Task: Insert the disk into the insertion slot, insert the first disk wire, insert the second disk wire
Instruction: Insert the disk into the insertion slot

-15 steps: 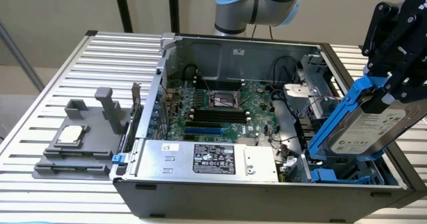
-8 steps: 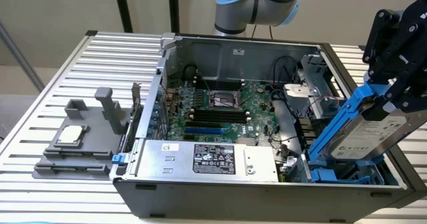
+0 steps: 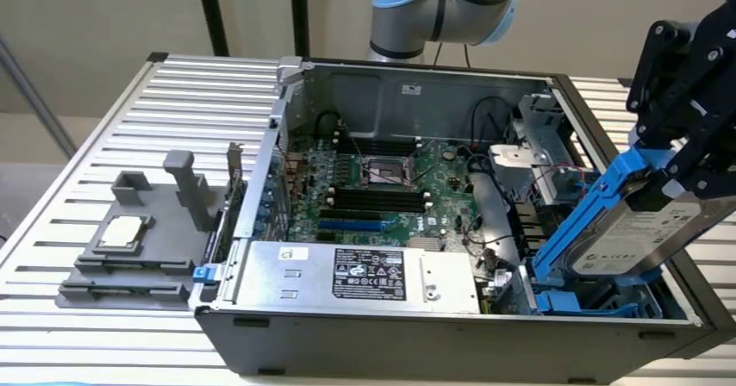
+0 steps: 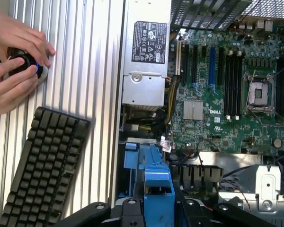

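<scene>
Corner nearest the camera, on the exterior view's right: the disk (image 3: 639, 231) in its blue carrier sat tilted. The black gripper (image 3: 690, 179) was clamped on its upper end, and its lower end was down at the blue rails of the insertion slot (image 3: 581, 302). Alongside lay the silver power-supply box (image 3: 345, 274). Farther back was the green board (image 3: 380, 188), and beyond it the arm (image 3: 443, 7).

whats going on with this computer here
The robot's claw holds the disk, in its blue carrier, tilted with its lower end at the insertion slot, at the exterior view's right of the open computer case. The disk is not yet seated. Beside the case, a person's hand rests on a black knob near a keyboard.
</scene>
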`<control>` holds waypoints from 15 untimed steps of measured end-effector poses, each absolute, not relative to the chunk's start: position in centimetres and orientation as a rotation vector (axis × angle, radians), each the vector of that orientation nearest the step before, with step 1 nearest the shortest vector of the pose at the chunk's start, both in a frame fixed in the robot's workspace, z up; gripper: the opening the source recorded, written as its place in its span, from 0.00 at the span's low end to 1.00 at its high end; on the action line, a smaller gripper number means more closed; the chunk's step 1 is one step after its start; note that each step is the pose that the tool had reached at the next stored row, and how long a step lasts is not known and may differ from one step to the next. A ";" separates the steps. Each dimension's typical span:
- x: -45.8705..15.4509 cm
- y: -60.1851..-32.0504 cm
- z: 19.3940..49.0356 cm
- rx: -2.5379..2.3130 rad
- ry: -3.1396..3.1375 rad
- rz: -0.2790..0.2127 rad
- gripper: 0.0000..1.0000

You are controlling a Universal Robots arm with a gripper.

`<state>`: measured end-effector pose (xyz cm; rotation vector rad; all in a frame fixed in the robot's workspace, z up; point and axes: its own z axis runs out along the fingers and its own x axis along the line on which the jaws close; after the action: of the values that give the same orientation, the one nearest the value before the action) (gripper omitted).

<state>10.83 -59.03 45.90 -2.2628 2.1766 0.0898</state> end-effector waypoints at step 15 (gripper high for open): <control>11.0 -59.5 45.2 -2.264 2.145 0.120 0.32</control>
<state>10.96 -59.51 45.19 -2.2639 2.1448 0.1198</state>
